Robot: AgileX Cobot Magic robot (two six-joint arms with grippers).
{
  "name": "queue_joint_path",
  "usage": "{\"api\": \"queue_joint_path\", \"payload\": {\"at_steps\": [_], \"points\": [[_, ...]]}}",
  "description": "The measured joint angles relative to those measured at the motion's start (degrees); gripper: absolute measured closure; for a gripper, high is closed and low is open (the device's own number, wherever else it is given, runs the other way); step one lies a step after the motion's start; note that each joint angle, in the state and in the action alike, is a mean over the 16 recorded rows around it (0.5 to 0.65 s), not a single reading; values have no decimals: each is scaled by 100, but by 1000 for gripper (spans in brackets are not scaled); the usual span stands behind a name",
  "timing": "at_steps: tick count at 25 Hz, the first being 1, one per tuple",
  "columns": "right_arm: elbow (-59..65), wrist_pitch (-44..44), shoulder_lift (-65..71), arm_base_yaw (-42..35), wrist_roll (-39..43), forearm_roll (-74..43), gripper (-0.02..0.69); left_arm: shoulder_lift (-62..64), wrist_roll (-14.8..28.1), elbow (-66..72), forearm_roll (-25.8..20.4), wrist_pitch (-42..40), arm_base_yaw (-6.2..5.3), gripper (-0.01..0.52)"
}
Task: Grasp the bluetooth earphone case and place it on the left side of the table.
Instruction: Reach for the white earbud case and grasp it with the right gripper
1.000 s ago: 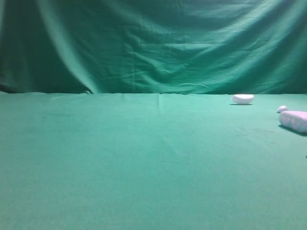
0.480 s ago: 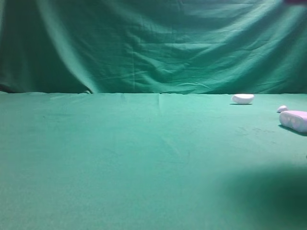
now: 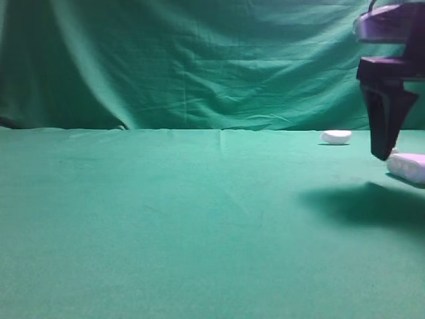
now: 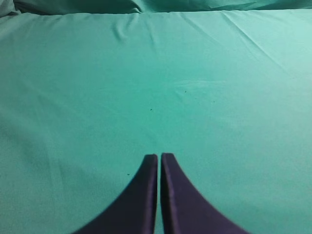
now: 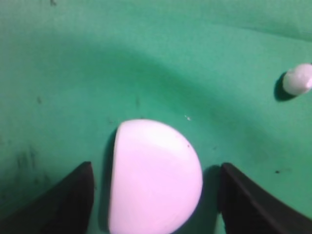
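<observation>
While the right gripper [image 5: 155,195] hangs over the far right of the table [image 3: 166,219], its jaws stand wide to either side of the bluetooth earphone case [image 5: 153,178], touching neither flank as far as the wrist view shows. The case lies on the green cloth at the right edge of the high view. A small white bud [image 5: 297,79] sits just beyond it, and a flatter white oval piece [image 3: 336,137] lies farther back. The left gripper [image 4: 159,158] is pressed closed, empty, above bare cloth.
</observation>
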Motion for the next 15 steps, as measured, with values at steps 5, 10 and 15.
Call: {"api": "queue_joint_path", "payload": {"at_steps": [5, 10, 15], "points": [[-76, 35, 46, 3, -3, -10, 280, 0, 0, 0, 0, 0, 0, 514], [-492, 321, 4, 90, -6, 20, 332, 0, 0, 0, 0, 0, 0, 514], [-1422, 857, 38, 448, -11, 78, 340, 0, 0, 0, 0, 0, 0, 514]]}}
